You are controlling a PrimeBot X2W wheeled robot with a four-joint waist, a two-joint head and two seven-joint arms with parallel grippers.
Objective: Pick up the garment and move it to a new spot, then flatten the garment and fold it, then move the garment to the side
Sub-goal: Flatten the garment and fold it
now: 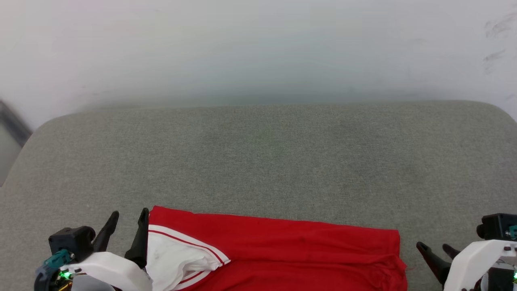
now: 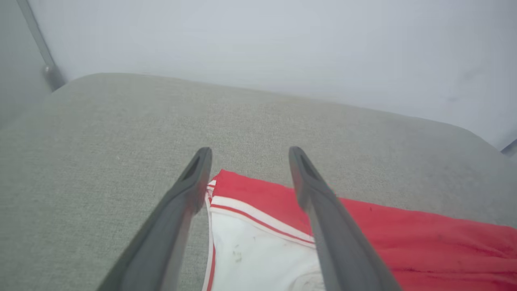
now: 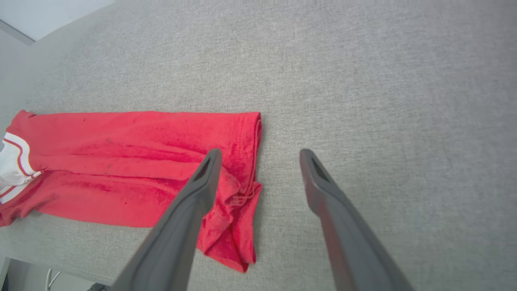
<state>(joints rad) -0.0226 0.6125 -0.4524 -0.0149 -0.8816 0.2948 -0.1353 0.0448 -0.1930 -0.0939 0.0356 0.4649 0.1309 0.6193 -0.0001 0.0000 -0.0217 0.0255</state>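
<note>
Head view gives us the broad pale-grey woven padded surface [image 1: 258,161] with a plain white wall [image 1: 258,44] behind it. At its near edge lies the red thin-fabric sports jersey [image 1: 291,250], the garment of the task, as a long flat band running left to right.

We judge it to be flattened and folded lengthwise at least once. Any further fold, and the move to the side, seem to be left.

The left gripper [image 1: 129,213] sits at the band's left end with its two dark fingers spread. In the left wrist view they straddle the garment's corner without pinching it. The right gripper [image 1: 433,245] stands just off the right end, fingers likewise spread and holding nothing. In the right wrist view one finger [image 3: 190,210] overlaps the rumpled hem corner, though we cannot tell whether it touches.

The white short sleeve [image 1: 173,258] with its red-and-white striped trim [image 2: 262,220] lies folded over the left end.

We find no container here; the surface simply bears the jersey.
</note>
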